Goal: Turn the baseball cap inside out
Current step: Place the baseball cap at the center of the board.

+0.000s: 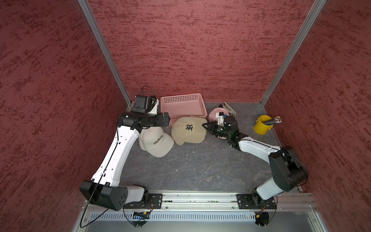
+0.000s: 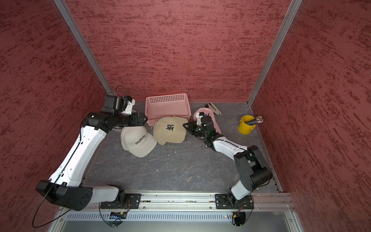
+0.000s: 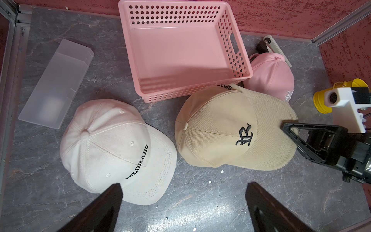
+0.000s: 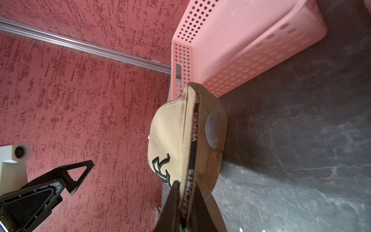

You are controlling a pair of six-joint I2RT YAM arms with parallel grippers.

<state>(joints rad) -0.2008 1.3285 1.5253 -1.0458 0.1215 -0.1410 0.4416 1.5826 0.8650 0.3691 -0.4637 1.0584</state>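
Toward the far middle of the table, your tan baseball cap (image 1: 188, 130) is held in the air, crown up, in front of a pink basket (image 1: 179, 98). Its fabric is finely ribbed, like corduroy, with a rounded dome, a small top button, a black embroidered gothic R and a curved, stitched brim pointing right. Your right gripper (image 4: 186, 184) is clamped tight on the cap's rim at that brim end. Its two black wedge-shaped fingers pinch the fabric along a black inner band printed with white letters.

Your left gripper (image 3: 184, 185) hovers above the left side with its fingers spread wide, holding nothing. Below it, just left of the tan cap, lies a smooth cream cotton cap (image 1: 155, 141) lettered COLORADO.

The basket is rectangular plastic with perforated walls. On the right beyond the tan cap lies a soft pink cap (image 3: 271, 78), with a stapler (image 1: 228, 107) behind it. Far right stands a round yellow bucket (image 1: 262, 124) holding pencils (image 1: 274, 120). At far left lies a frosted, translucent plastic box (image 3: 56, 84).

The tabletop (image 1: 200, 166) is grey with a veined, stone-like pattern.
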